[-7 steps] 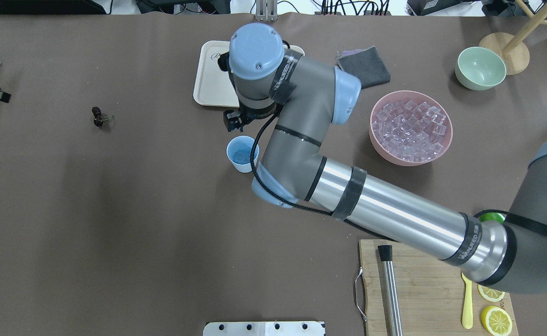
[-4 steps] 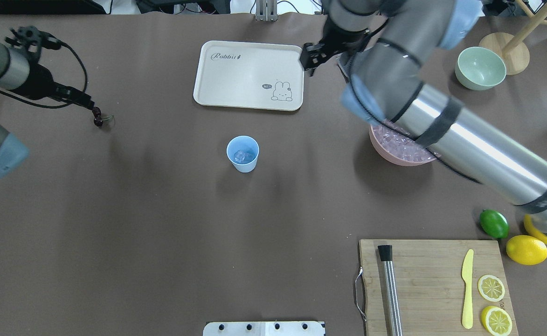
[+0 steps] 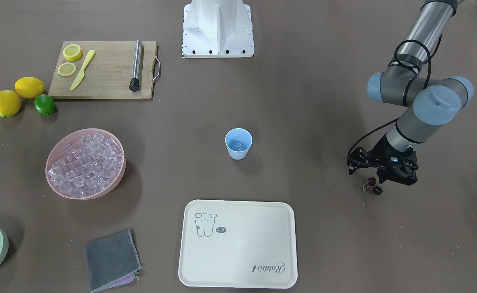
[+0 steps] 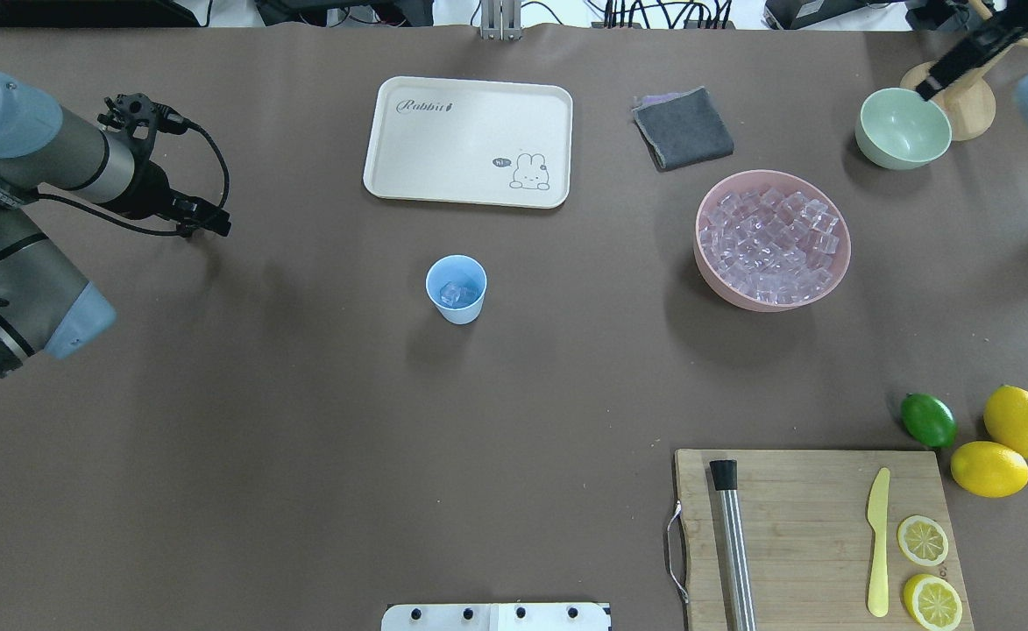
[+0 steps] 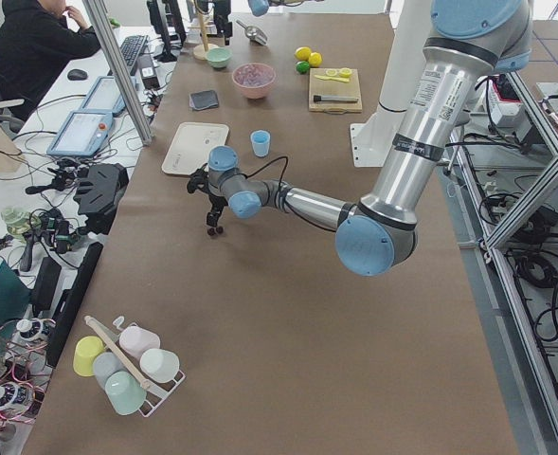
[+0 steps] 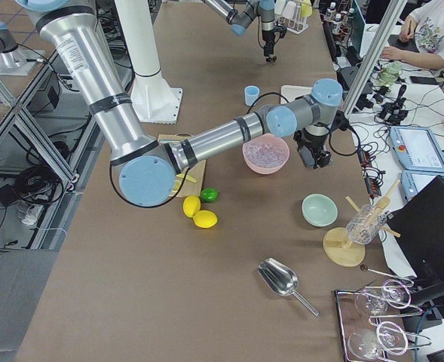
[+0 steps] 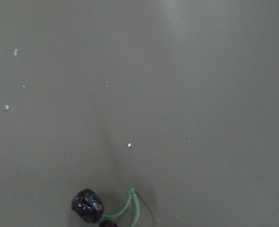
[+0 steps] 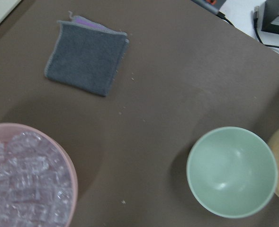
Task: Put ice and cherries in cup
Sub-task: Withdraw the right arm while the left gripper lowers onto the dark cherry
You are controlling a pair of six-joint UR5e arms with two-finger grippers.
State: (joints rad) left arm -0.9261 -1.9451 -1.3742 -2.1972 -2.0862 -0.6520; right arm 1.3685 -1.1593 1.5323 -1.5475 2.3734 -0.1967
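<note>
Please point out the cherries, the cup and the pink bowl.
cherries [image 3: 377, 190]: front-facing view, lower dark fruit.
cup [image 4: 461, 314]: overhead view, near outer wall.
pink bowl [image 4: 770, 306]: overhead view, near rim.

Bench layout from the robot's side; "behind" means farther from the robot. The small light blue plastic cup [image 4: 459, 314] stands near mid-bench. Behind it lies the cream rectangular plastic tray [image 4: 452, 153], with the folded grey cloth [image 4: 683, 128] to the tray's right. Right of the cup, the big pink round bowl [image 4: 700, 245] holds heaped clear glassy ice cubes [image 4: 772, 245]; some ice also lies in the cup. Behind the bowl, farther right, sits the pale green bowl [image 4: 903, 131], beside a round wooden stand base [image 4: 969, 114]. At near right, the wooden cutting board [image 4: 803, 526] carries a steel rod [image 4: 733, 543], a yellow plastic knife [image 4: 877, 543] and two lemon slices [image 4: 923, 541]. A green lime [image 4: 928, 420] and two whole yellow lemons [image 4: 989, 469] lie just behind the board. Far left, two dark red stemmed cherries [image 3: 373, 186] lie under the left pincer [image 3: 378, 179].
</note>
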